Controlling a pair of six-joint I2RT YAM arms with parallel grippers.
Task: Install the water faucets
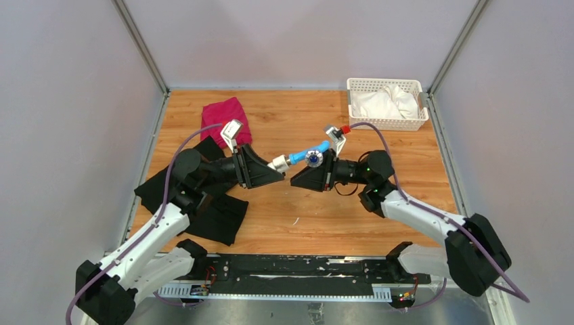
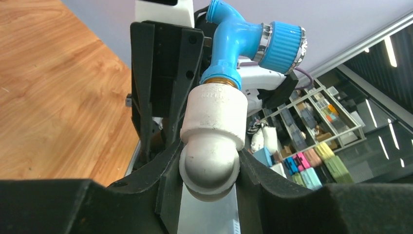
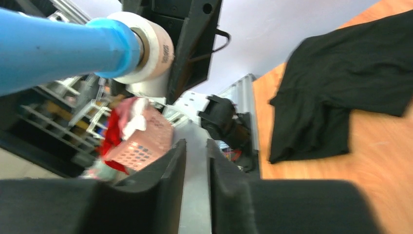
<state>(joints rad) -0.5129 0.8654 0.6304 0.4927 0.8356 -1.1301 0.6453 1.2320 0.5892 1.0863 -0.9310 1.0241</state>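
The left claw [image 2: 209, 168] clamps the white pipe fitting [image 2: 214, 117], the blue faucet [image 2: 236, 41] beyond its tips; the right claw [image 3: 196, 151] is almost together, empty.

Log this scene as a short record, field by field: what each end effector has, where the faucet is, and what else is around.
left end effector: shut on the white pipe fitting
right end effector: fingers together, nothing between them, beside the faucet
blue faucet: threaded end in the fitting
table: black cloth, red cloth, white basket
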